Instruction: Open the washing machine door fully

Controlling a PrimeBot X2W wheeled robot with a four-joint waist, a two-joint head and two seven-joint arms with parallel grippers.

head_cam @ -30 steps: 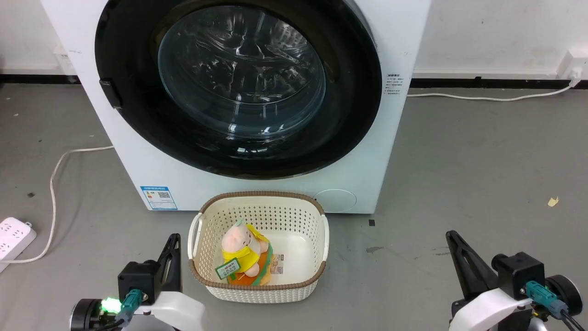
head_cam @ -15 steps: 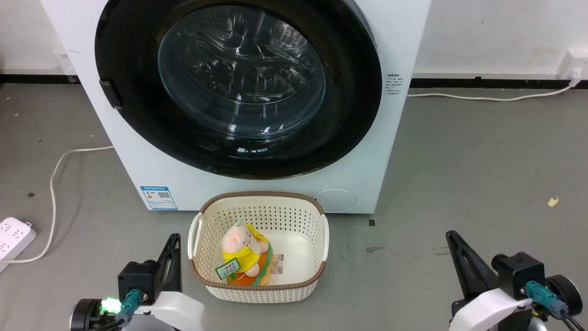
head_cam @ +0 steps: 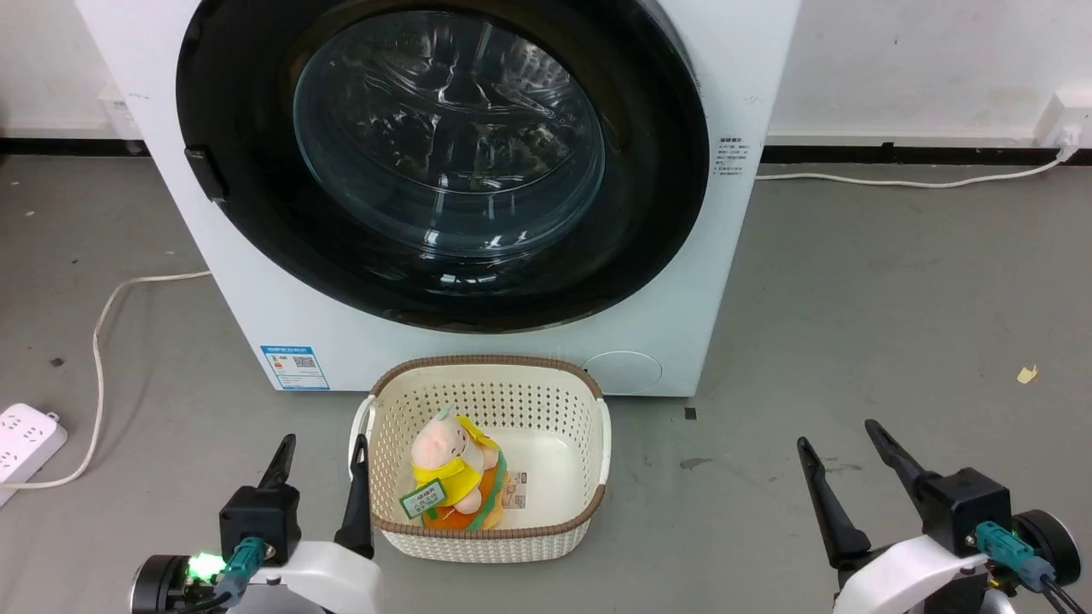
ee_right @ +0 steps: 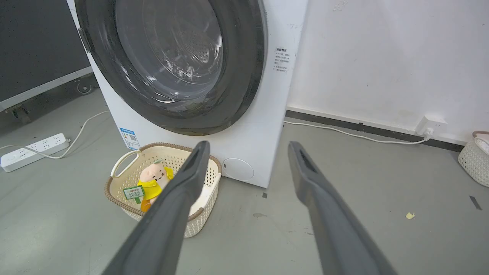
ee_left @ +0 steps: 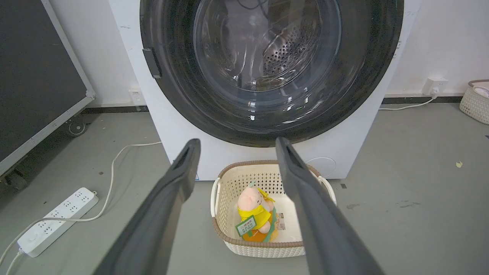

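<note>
Washing machine door (head_cam: 444,162): closed, its glossy black ring lying flush against the front of the washing machine (head_cam: 256,315). A small black tab (head_cam: 205,175) sits on the ring's left edge. The ring's lower edge ends just above the basket.

Left gripper (head_cam: 324,441): low at the lower left of the head view, fingers spread wide apart, nothing between them. Its inner finger stands just beside the left rim of the cream perforated basket (head_cam: 478,367); contact cannot be told.

Right gripper (head_cam: 836,433): low at the lower right, fingers likewise spread, holding nothing. It is well apart from the machine and the basket.

Obstructions in front of the machine:
- The basket stands on the grey floor (head_cam: 853,298) against the machine's base, below the door, with a plush toy (head_cam: 450,469) in it.
- A white power strip (head_cam: 26,435) and its cable (head_cam: 102,324) lie on the floor to the left.
- In the left wrist view, a dark panel on casters (ee_left: 34,68) stands to the left of the machine.

Open room: bare floor extends to the right of the machine as far as the white wall (head_cam: 896,60); a cable (head_cam: 896,182) runs along its foot.
</note>
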